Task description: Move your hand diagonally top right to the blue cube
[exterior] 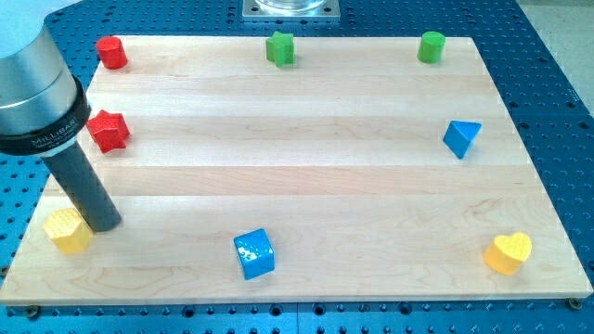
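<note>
The blue cube (253, 254) sits near the view's bottom, left of centre, on the wooden board (297, 176). My tip (102, 224) is at the view's lower left, touching or just beside the right side of a yellow hexagonal block (67, 230). The tip is well to the left of the blue cube and slightly above it in the view. The rod rises up and left to the grey arm body (32, 88).
A red star block (109, 131) lies just above the rod. A red cylinder (112, 52), green star (280, 48) and green cylinder (431, 46) line the top edge. A blue triangular block (461, 138) is at the right; a yellow heart (509, 252) at the bottom right.
</note>
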